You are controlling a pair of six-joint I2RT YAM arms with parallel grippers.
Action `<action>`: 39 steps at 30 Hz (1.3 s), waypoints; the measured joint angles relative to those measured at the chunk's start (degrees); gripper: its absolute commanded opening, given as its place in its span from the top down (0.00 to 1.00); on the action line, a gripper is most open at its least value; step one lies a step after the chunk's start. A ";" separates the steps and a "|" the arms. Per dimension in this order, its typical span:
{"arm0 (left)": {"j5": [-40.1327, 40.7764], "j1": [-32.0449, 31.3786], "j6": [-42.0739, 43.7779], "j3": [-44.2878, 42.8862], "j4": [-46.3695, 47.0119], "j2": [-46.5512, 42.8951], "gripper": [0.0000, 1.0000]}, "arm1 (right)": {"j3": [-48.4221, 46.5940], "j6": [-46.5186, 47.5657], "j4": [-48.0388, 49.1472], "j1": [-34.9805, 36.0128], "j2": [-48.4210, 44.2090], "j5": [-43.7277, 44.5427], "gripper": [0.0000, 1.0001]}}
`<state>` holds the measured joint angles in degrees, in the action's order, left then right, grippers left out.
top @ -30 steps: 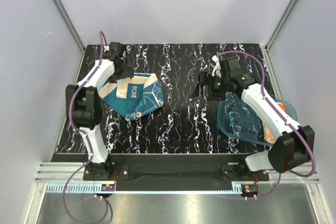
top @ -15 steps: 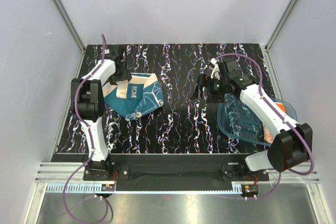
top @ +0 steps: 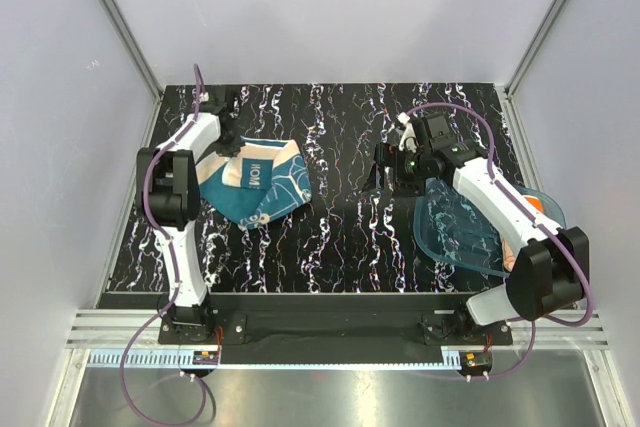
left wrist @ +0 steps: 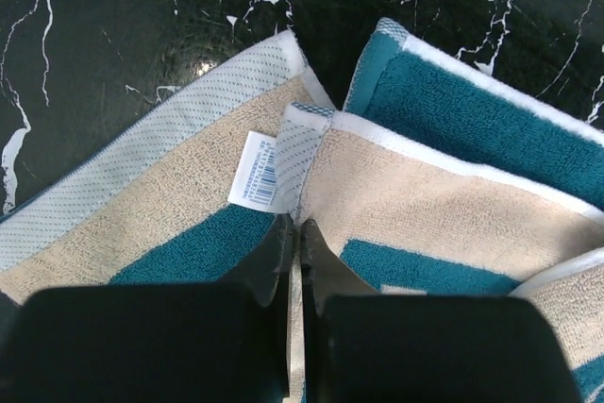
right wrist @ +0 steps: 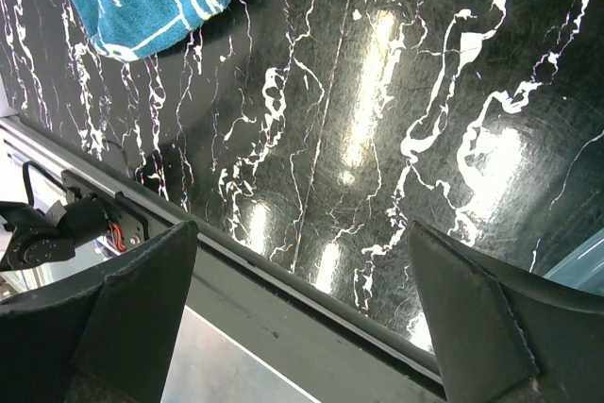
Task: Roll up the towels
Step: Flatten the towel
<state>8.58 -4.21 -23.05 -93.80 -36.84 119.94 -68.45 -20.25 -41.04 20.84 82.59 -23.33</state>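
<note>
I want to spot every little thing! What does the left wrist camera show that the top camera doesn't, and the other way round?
Only the left wrist view shows the small white barcode label on the cream side of the teal towel, and that the left gripper is pinched shut on that cloth. Only the top view shows the right gripper, the blue tray and a bit of the orange towel at the tray's right side. Both show the teal towel and the black marbled table.
</note>
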 measured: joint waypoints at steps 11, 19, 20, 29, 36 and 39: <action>1.16 -8.50 9.16 0.61 -1.03 -19.19 1.00 | -4.61 0.55 -0.39 0.00 2.60 0.02 0.00; -4.02 -22.21 16.22 21.59 7.65 -66.73 1.00 | -18.01 -0.22 0.55 0.00 8.35 -2.34 0.00; -5.14 -21.86 16.63 25.07 8.04 -72.26 1.00 | -18.93 -0.46 1.03 0.02 8.74 -3.08 0.00; -10.03 -21.70 18.78 41.66 2.34 -81.92 0.94 | -20.39 -3.52 4.04 0.35 9.31 -6.78 0.00; -10.08 -21.70 17.25 46.60 -0.33 -82.86 0.99 | -15.78 -5.09 6.34 6.69 9.31 -6.40 0.00; -11.15 -21.70 16.72 46.14 0.42 -81.68 0.99 | -14.45 -5.27 7.26 12.15 9.31 -6.47 0.00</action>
<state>-2.57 -25.91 -6.33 -47.66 -36.42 38.26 -82.89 -25.52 -33.78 32.99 91.90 -29.80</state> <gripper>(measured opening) 0.059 0.994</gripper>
